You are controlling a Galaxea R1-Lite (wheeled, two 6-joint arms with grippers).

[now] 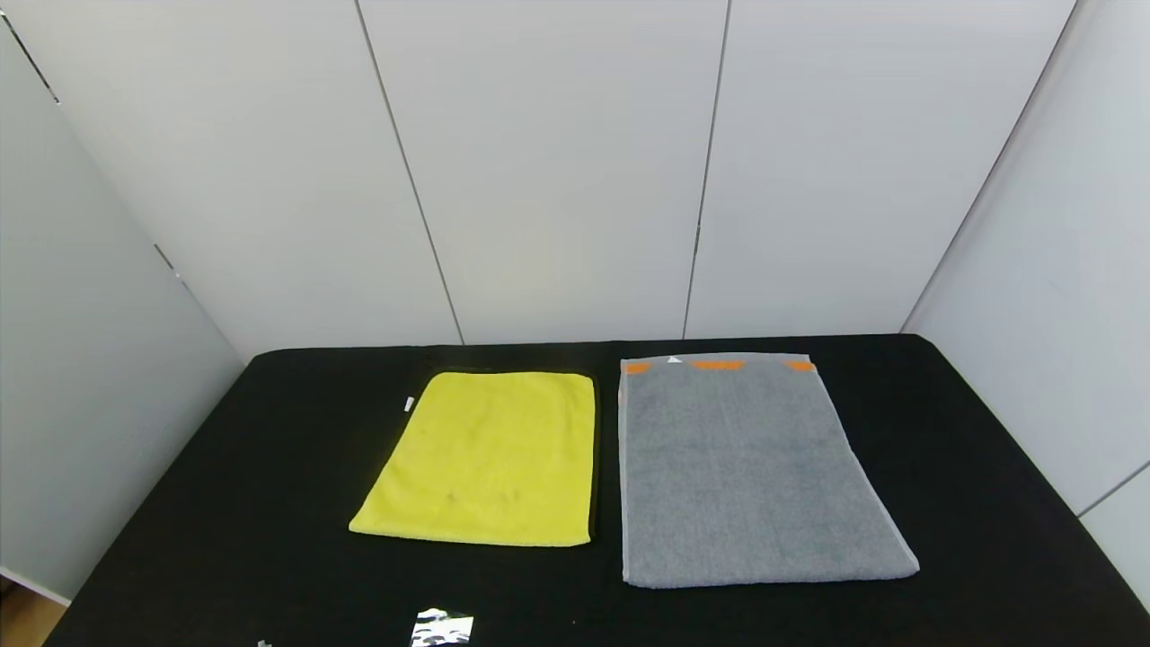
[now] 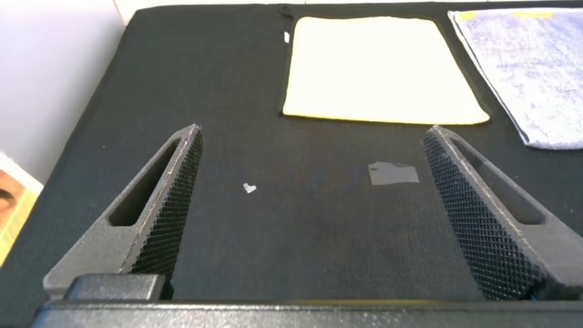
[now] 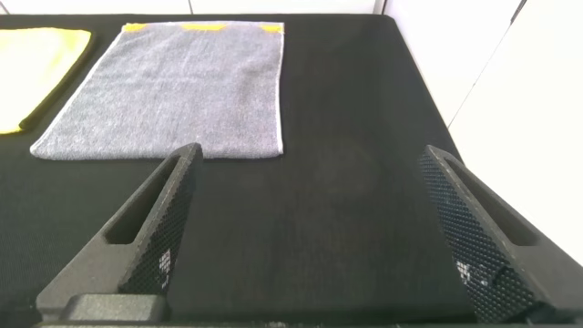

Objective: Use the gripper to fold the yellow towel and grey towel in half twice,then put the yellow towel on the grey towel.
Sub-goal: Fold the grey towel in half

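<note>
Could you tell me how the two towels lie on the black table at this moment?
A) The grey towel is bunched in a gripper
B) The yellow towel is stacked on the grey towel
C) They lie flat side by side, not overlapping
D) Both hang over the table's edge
C: the yellow towel and the grey towel lie flat beside each other with a strip of black table between them.

We see our left gripper (image 2: 310, 191) and right gripper (image 3: 310, 196) alike: black wedge-shaped fingers, slotted sides, finely knurled inner pads.
</note>
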